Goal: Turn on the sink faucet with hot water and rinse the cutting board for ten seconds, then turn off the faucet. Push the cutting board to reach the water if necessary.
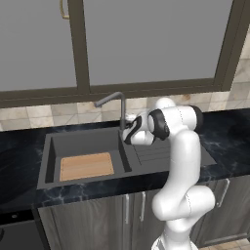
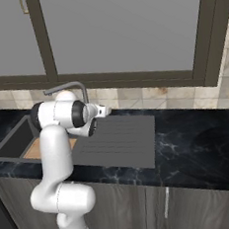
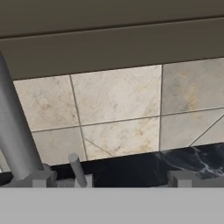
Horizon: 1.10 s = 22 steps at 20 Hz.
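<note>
The dark grey sink faucet (image 1: 121,110) stands behind the sink (image 1: 49,151), its spout angled out over the basin, and no water runs from it. The tan cutting board (image 1: 87,166) lies flat on the basin floor, toward the front. My gripper (image 1: 128,118) hovers just right of the faucet's base, level with it and pointing at the back wall. In the hand view the faucet post (image 3: 13,131) rises at the left. The small lever (image 3: 78,169) stands between my fingertips (image 3: 41,178), nearer the left one. The gripper (image 3: 111,179) is open and holds nothing.
The ribbed drainboard (image 2: 118,136) lies right of the basin, under my arm. Black marbled countertop (image 2: 198,138) stretches to the right. A tiled backsplash (image 3: 118,109) and a dark window frame (image 1: 146,88) rise close behind the faucet.
</note>
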{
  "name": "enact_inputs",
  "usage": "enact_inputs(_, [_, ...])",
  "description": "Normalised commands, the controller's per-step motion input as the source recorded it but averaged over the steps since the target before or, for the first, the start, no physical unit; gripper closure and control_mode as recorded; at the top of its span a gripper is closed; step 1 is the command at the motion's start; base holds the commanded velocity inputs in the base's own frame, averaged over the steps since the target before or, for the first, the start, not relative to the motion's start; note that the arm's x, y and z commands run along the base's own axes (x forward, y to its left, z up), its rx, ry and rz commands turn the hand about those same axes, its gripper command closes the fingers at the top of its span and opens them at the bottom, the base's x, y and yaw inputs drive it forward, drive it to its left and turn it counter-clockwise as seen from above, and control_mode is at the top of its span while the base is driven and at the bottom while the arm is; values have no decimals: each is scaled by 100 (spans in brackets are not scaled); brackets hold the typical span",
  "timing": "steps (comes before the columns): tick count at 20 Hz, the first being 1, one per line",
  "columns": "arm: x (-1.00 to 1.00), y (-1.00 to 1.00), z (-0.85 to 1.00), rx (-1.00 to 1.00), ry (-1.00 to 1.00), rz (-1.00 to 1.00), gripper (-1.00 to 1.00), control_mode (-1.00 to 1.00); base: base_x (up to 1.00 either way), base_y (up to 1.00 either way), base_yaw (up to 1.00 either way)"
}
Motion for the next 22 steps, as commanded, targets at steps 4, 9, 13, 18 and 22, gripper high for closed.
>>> enact_inputs(4, [13, 0, -1, 0, 0, 1, -100, -100, 0, 0, 0])
enact_inputs(9, [10, 0, -9, 0, 0, 1, -100, -100, 0, 0, 0])
enact_inputs(13, [0, 0, -11, 0, 0, 1, -100, -100, 0, 0, 0])
enact_inputs(18, [2, 0, -12, 0, 0, 1, -100, -100, 0, 0, 0])
enact_inputs(22, [6, 0, -6, 0, 0, 1, -100, -100, 0, 0, 0])
